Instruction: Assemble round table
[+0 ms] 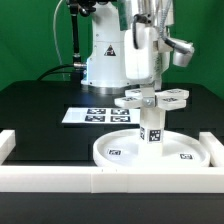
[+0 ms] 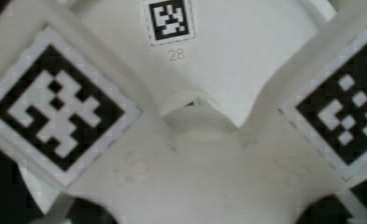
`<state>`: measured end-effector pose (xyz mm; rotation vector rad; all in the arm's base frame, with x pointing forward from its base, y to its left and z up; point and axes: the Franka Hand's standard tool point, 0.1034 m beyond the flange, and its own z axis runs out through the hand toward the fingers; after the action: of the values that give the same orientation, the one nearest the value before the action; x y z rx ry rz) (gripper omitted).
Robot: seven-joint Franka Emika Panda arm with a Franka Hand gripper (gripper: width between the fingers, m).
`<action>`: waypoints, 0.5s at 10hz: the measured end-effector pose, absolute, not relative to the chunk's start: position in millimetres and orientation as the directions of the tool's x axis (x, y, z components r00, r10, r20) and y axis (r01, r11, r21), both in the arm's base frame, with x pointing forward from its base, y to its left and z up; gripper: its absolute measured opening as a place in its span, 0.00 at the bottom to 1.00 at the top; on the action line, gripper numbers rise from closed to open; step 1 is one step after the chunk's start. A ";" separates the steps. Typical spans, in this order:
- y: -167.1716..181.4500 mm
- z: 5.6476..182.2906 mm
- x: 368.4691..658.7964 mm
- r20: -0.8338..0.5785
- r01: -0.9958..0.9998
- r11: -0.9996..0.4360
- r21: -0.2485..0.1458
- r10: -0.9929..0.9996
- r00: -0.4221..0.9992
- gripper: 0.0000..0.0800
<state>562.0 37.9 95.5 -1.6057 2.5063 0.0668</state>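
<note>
The fingers [image 1: 150,88] reached down onto the hub of the white plastic cross-shaped four-arm foot [image 1: 152,99] and were pinching it. The foot sat on top of the short white cylindrical leg [image 1: 153,128], which stood upright at the middle of the large white rimmed round disc [image 1: 120,152]. The disc lay on the black surface [image 1: 40,105], against the long white border rail [image 1: 100,182], with the flat white marker board [image 1: 95,115] behind it. Judging by this, the foot was being fastened to the leg; doing it well would mean keeping the hub centred and level over the leg, turning without tilting the leg.
</note>
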 end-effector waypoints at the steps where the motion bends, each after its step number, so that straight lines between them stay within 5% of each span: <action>1: 37.1 95.5 562.2 -0.171 -0.854 0.520 -0.032 -0.844 -0.508 0.56; 5: 36.8 95.3 562.8 -0.200 -0.803 0.596 -0.012 -0.788 -0.582 0.56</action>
<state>562.8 36.8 95.3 -1.3285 2.6380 0.1177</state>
